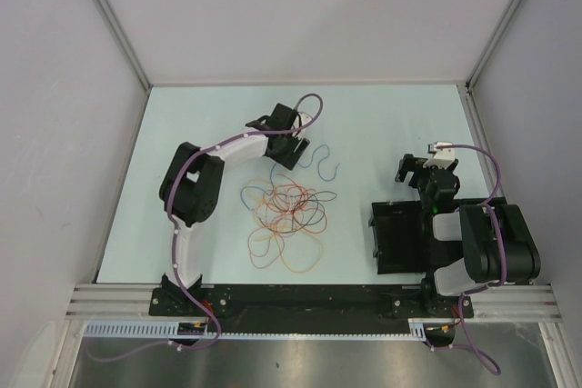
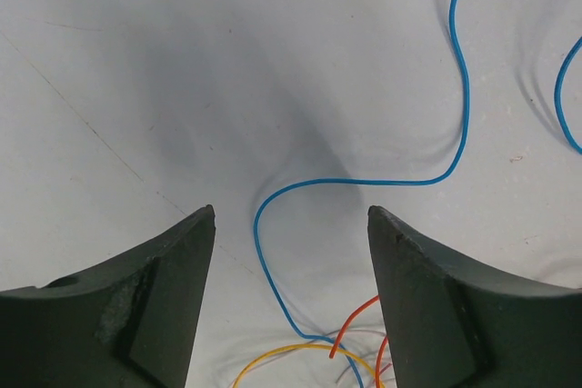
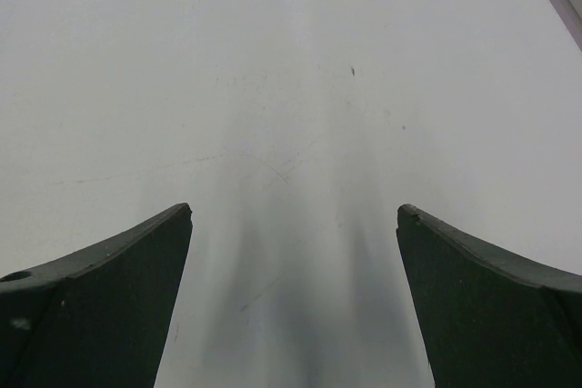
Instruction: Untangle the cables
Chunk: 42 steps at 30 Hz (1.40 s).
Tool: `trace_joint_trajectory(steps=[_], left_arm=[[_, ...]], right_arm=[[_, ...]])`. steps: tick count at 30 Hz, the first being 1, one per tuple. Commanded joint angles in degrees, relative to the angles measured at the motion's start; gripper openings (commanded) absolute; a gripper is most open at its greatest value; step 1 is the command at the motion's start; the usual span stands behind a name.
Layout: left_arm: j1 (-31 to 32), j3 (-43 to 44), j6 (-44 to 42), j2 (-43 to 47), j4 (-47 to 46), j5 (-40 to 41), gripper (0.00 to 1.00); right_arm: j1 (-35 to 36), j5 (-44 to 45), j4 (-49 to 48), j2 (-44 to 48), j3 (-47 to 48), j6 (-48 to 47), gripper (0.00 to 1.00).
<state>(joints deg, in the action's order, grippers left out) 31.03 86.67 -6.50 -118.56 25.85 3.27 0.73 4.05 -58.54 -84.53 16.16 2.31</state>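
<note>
Left gripper (image 2: 291, 215), jaws apart, over blue cable (image 2: 460, 106)

I am seeing the cables (image 1: 286, 215) showing as orange, red and blue loops against the table (image 1: 182, 134), which is looking pale mint. On the left wrist camera, 1 blue cable (image 2: 459, 106) is showing bright beside a red strand (image 2: 355, 315) and a yellow-orange strand (image 2: 273, 356). The left arm (image 1: 191, 224) and right arm (image 1: 482, 243) are showing black and white, with purple cords (image 1: 314, 102). The tray (image 1: 396, 238) is reading black.
</note>
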Motion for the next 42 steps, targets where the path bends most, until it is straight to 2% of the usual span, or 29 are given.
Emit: trace_joint_trajectory(steps=[1,13,15,16,18,19,24,27,30,32,34,35,36,37,38,39,40,42], left_arm=[[0.35,0.86,-0.70,1.59,-2.20,-1.51,0.72],[0.09,4.12,-2.37,-3.87,-4.66,-2.83,0.54],[0.00,4.55,-2.11,-3.69,-5.01,-2.83,0.39],[-0.09,4.82,-1.94,-3.52,-5.02,-4.39,0.25],[-0.09,5.08,-1.32,-2.64,-5.19,-5.55,0.12],[0.00,5.17,-1.06,-2.29,-5.19,-5.81,0.00],[0.09,5.61,1.92,1.40,-4.41,-8.27,0.00],[0.79,5.09,3.33,6.58,-4.22,-10.30,0.00],[1.49,4.82,3.78,12.03,-2.91,-9.78,0.00],[1.84,5.08,4.13,15.09,-1.68,-8.28,0.00],[2.20,5.08,5.00,16.86,-0.98,-7.93,0.00],[2.37,5.78,5.53,18.18,0.85,-6.45,0.00],[2.37,6.48,6.14,18.71,2.09,-5.65,0.02],[2.46,7.10,7.72,19.24,3.50,-4.86,0.12],[2.55,8.24,8.60,19.86,6.21,-3.46,0.15],[2.55,8.60,10.61,21.60,7.54,-1.18,0.17],[2.46,8.51,11.59,22.75,8.42,-0.11,0.23],[2.46,5.89,14.22,27.65,9.40,2.43,0.32]], right_arm=[[-0.12,0.16,-1.66,-0.11,0.01,-0.81,1.00],[-0.12,0.16,-1.75,-0.28,0.01,-0.81,1.00],[-0.12,0.25,-1.75,-0.19,0.01,-0.81,1.00],[-0.20,0.25,-1.66,-0.11,0.01,-0.72,1.00],[-0.12,0.16,-1.75,-0.19,0.01,-0.81,1.00],[-0.12,0.16,-1.66,-0.28,0.01,-0.90,1.00],[-0.20,-0.01,-1.75,-0.19,-0.08,-0.72,1.00],[-0.21,-0.01,-1.75,-0.19,0.01,-0.37,1.00],[0.40,2.62,-2.01,-0.19,-0.08,-0.02,1.00],[1.81,8.57,-2.71,0.94,-0.34,0.24,1.00],[5.31,17.60,1.91,3.92,1.66,-0.63,1.00],[6.64,19.13,6.55,6.55,3.51,-1.68,1.00],[7.78,19.58,16.43,10.92,6.22,-3.43,1.00],[10.14,19.85,20.88,13.40,10.69,-3.10,1.00],[10.69,17.85,24.75,15.34,13.34,-2.57,1.00],[10.69,14.00,31.75,19.19,15.46,3.70,1.00],[9.39,0.82,34.43,20.71,17.30,5.76,1.00],[7.63,-13.83,38.92,23.61,21.01,8.40,1.00]])
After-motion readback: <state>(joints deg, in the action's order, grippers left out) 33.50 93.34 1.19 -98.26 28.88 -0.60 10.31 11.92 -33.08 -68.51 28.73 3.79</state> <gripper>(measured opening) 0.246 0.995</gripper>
